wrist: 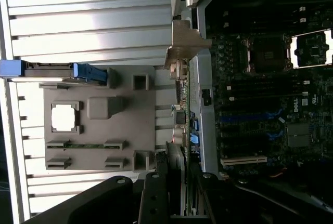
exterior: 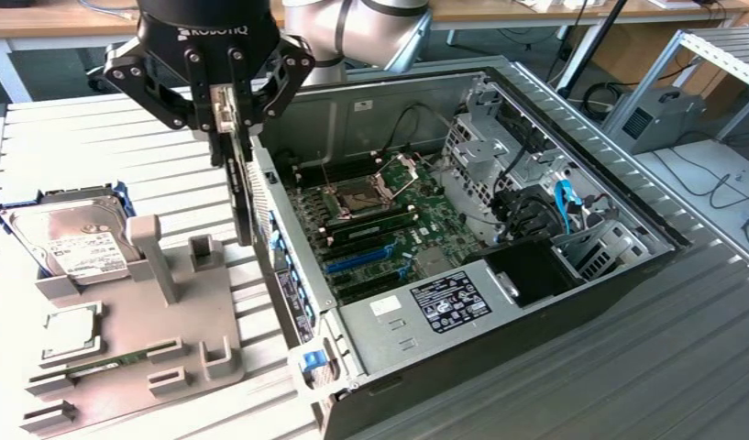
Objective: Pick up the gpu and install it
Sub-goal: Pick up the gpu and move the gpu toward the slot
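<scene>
Transport step: the claw (exterior: 231, 117), clamped on the gpu (exterior: 241, 197), holds it edge-down just beside the open case (exterior: 497, 362) wall. Seating likely calls for careful alignment with a motherboard slot (exterior: 356, 259).

Arm (exterior: 349, 26) bent overhead, jaws clamped partway (pointing straight down).

Arm (exterior: 349, 23) cut off by top edge, upper middle of exterior frame. Gpu (exterior: 241, 197) hangs edge-on, faces unseen; top end hidden between fingers of gripper (exterior: 231, 126). Hard drive (exterior: 71, 240) label print too small to read, same for sticker (exterior: 450, 301) inside case (exterior: 534, 339). Case lower corner cut off at bottom edge.
</scene>
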Robot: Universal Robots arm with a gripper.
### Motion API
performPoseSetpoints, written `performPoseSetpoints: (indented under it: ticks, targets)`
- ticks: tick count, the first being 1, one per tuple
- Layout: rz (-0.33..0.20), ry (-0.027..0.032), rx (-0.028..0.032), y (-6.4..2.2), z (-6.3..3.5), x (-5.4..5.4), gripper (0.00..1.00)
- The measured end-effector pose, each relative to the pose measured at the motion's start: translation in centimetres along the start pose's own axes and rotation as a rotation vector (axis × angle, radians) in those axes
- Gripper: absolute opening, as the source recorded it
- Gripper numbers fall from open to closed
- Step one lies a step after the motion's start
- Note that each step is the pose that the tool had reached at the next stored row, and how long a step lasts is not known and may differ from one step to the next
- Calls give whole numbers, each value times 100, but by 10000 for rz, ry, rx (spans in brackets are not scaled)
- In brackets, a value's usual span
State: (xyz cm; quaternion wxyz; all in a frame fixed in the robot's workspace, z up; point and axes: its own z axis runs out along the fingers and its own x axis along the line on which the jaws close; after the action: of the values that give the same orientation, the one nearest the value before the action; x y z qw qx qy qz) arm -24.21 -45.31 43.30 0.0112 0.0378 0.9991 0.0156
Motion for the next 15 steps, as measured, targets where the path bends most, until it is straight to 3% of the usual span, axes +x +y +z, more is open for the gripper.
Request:
performPoseSetpoints:
  ticks: [15]
  targets:
    - [0, 0, 0, 11, 4, -150, 26]
